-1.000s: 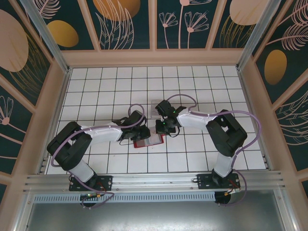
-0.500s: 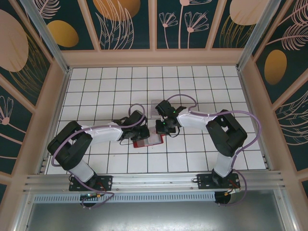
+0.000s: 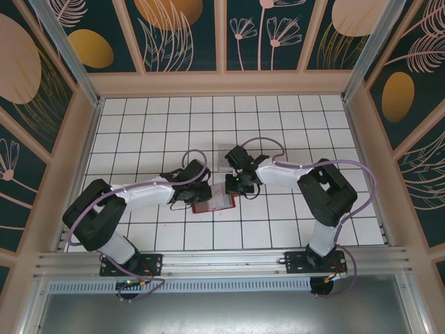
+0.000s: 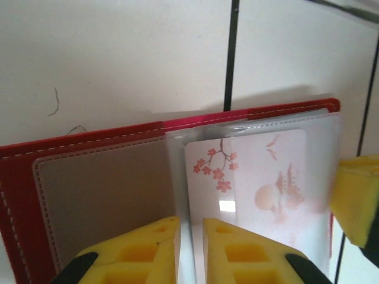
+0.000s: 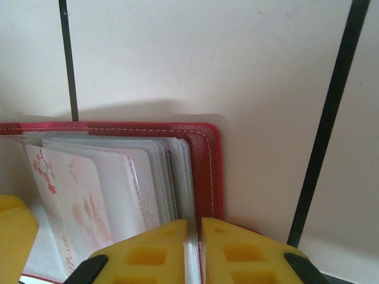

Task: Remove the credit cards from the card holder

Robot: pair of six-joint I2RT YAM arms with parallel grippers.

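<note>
Basically, your left gripper [image 4: 190,228] is parted just above the blossom-printed card, while your right gripper [image 5: 193,228] seems to pinch the card holder's [image 4: 100,201] clear sleeves [image 5: 166,177], probably bracing it open.

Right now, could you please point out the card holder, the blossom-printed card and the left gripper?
card holder [image 4: 83,142], left wrist view, on its red stitched cover edge.
blossom-printed card [image 4: 246,189], left wrist view, middle of its pale face.
left gripper [image 4: 191,229], left wrist view, between its yellow fingertips.

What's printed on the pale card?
The pale card shows pink cherry blossoms on white; best in left wrist view.
</note>
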